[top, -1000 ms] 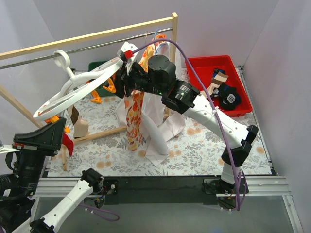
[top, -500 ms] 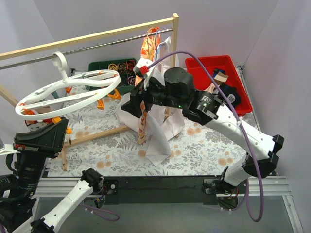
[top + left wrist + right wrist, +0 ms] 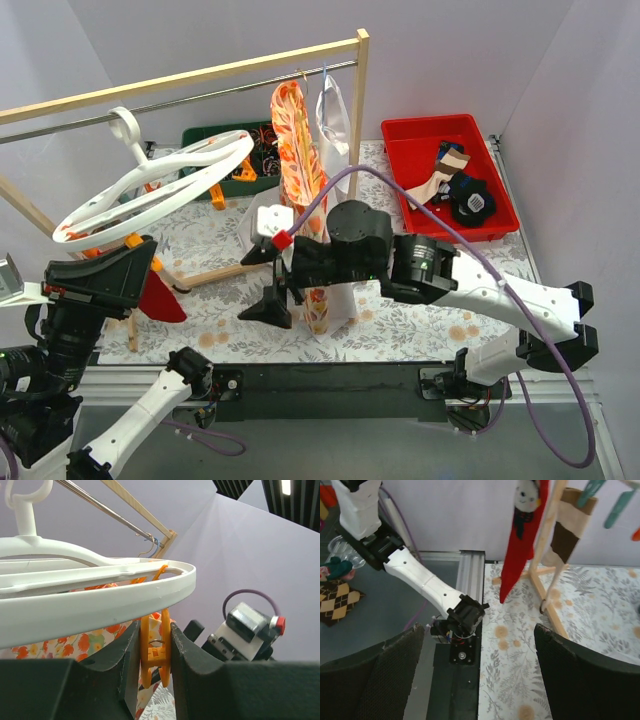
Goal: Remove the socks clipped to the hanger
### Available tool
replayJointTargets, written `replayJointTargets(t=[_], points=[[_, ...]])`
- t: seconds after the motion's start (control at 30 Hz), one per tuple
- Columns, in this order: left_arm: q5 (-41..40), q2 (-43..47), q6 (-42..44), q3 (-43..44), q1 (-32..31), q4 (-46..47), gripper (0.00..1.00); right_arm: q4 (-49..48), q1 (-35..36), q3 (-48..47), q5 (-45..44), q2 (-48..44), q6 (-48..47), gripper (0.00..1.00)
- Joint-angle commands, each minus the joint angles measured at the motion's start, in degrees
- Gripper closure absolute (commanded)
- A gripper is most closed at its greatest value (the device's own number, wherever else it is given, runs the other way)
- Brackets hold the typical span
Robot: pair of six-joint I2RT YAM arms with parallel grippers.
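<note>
The white round hanger (image 3: pixel 150 185) hangs by its hook from the metal rail; its rim (image 3: pixel 100 595) fills the left wrist view. My left gripper (image 3: pixel 154 630) is shut on an orange clip (image 3: pixel 150 657) under the rim; in the top view it (image 3: pixel 135 268) sits under the hanger's near edge. A red sock (image 3: pixel 160 300) hangs below it and shows in the right wrist view (image 3: pixel 522 535) beside a tan-and-brown sock (image 3: pixel 565 530). My right gripper (image 3: pixel 262 280) is open and empty, well above the table's middle.
A wooden rack (image 3: pixel 358 90) carries an orange floral garment (image 3: pixel 298 140) and a white shirt (image 3: pixel 335 110). A red bin (image 3: pixel 400 150) at back right holds several socks (image 3: pixel 468 200). A green bin (image 3: pixel 200 137) stands behind the hanger. Teal clips (image 3: pixel 592 492) hang from the hanger.
My right arm left the hanger's rim and swung down and toward the table's near edge. The hanger rocked back and tilted. The floral garment now hangs straight. The red sock came into view.
</note>
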State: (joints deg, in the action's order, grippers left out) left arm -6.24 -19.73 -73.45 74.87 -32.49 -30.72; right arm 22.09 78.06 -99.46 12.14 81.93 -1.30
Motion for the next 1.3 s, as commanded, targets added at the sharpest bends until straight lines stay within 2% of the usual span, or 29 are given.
replayJointTargets(t=[0.0, 0.03, 0.13, 0.23, 0.33, 0.73, 0.87, 0.97, 1.0, 1.07, 1.27], points=[[3.16, -1.1, -1.61, -0.95, -0.12, 3.38, 1.0, -15.28, 2.18, 8.81, 3.41, 1.13, -0.46, 0.03], [3.16, -1.19, -1.87, -1.04, -0.12, 3.47, 1.0, -22.45, 2.7, 12.5, 4.98, 1.47, 0.24, 0.01], [2.9, -1.63, -1.87, -0.95, -0.12, 3.39, 1.0, -32.52, 3.84, 14.56, 3.87, 5.24, -0.01, 0.02], [2.29, -1.46, -2.22, -0.95, -0.12, 3.39, 1.0, -36.57, 4.47, 11.59, -0.78, 12.52, -1.25, 0.02], [2.02, -1.46, -2.66, -1.04, -0.12, 3.3, 1.0, -40.96, 4.55, 9.38, -1.85, 16.58, -1.16, 0.02], [2.2, -1.54, -4.33, -2.18, -0.12, 2.42, 1.0, -49.24, 4.56, -3.63, -8.36, 36.7, 6.39, 0.08], [2.72, -1.72, -4.6, -2.27, -0.12, 2.59, 1.0, -51.0, 4.56, -5.39, -10.38, 39.44, 8.33, 0.13], [2.9, -1.63, -4.95, -2.45, -0.12, 2.77, 1.0, -52.75, 4.56, -5.57, -10.47, 40.5, 9.38, 0.23], [3.07, -1.63, -5.04, -2.45, -0.12, 2.86, 1.0, -53.28, 4.56, -5.66, -10.38, 40.85, 9.65, 0.31], [3.43, -1.63, -5.47, -2.8, -0.12, 3.21, 1.0, -54.42, 4.56, -6.36, -10.73, 41.9, 10.35, 0.37], [4.13, -1.81, -6.09, -2.8, -0.12, 3.47, 1.0, -55.13, 4.56, -8.37, -11.88, 43.84, 10.88, 0.36]])
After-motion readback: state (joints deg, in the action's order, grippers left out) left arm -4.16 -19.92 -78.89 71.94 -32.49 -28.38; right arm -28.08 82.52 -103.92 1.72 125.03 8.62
